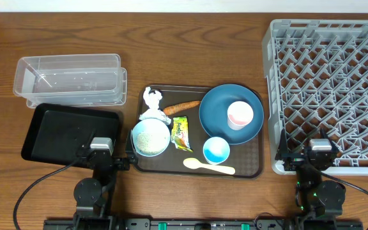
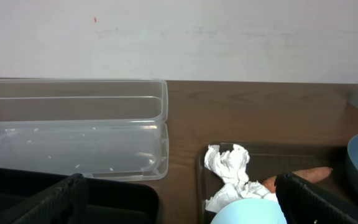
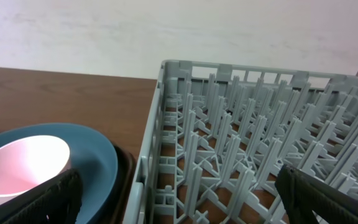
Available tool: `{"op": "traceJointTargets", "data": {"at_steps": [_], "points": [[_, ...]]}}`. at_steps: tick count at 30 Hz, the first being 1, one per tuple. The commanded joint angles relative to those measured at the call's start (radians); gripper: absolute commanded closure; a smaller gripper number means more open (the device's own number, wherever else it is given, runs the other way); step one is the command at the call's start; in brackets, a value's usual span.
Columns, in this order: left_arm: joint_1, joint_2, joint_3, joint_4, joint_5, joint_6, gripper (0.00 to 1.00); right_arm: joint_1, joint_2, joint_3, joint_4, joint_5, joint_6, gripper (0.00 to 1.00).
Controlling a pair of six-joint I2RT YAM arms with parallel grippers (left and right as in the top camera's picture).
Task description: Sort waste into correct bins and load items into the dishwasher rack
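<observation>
Left pincer (image 2: pixel 185 202) is released, its fingers wide apart, over the black tray's (image 1: pixel 69 131) near right corner; the tub (image 2: pixel 73 134) lies ahead to its left; the tissue (image 2: pixel 229 165) and carrot (image 2: pixel 303 177) lie ahead to its right on the brown tray (image 1: pixel 248 169); right pincer (image 3: pixel 185 199) is likewise released, over the rack's (image 3: pixel 241 143) near edge; the plate (image 3: pixel 98 162), carrying the cup (image 3: pixel 27 162), sits to its left on the brown tray.

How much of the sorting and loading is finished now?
Nothing looks done: no dish is in the rack. Nothing is in hand; left gripper and right gripper are open. Remaining: tissue, carrot, packet, plate, cup, big bowl, small bowl, spoon, all on the brown tray.
</observation>
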Motion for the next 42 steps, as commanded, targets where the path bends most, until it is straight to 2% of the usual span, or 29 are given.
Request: {"op": "traceJointTargets", "data": {"at_steps": [1,14,22,26,30,36,42], "points": [[0.002,-0.007,-0.01,-0.044,-0.001,0.017,0.02,0.017,-0.006,-0.001,-0.003,0.004,-0.016,0.01],[0.002,-0.007,-0.01,-0.044,0.0,0.015,0.02,0.017,-0.006,-0.001,0.012,-0.022,0.019,0.01],[0.002,0.005,0.009,-0.052,-0.001,-0.098,0.02,0.017,-0.003,0.02,0.054,-0.014,0.086,0.01],[0.002,0.061,0.061,-0.053,0.003,-0.097,0.02,0.017,0.029,0.076,0.05,-0.01,0.086,0.01],[0.002,0.185,0.162,-0.079,0.027,-0.098,0.02,0.017,0.135,0.166,0.05,-0.008,0.085,0.01],[0.002,0.442,0.416,-0.244,0.034,-0.097,0.02,0.017,0.405,0.364,0.024,-0.013,0.086,0.01],[0.002,0.701,0.743,-0.539,0.064,-0.097,0.02,0.017,0.719,0.651,-0.159,-0.081,0.085,0.01]]}}
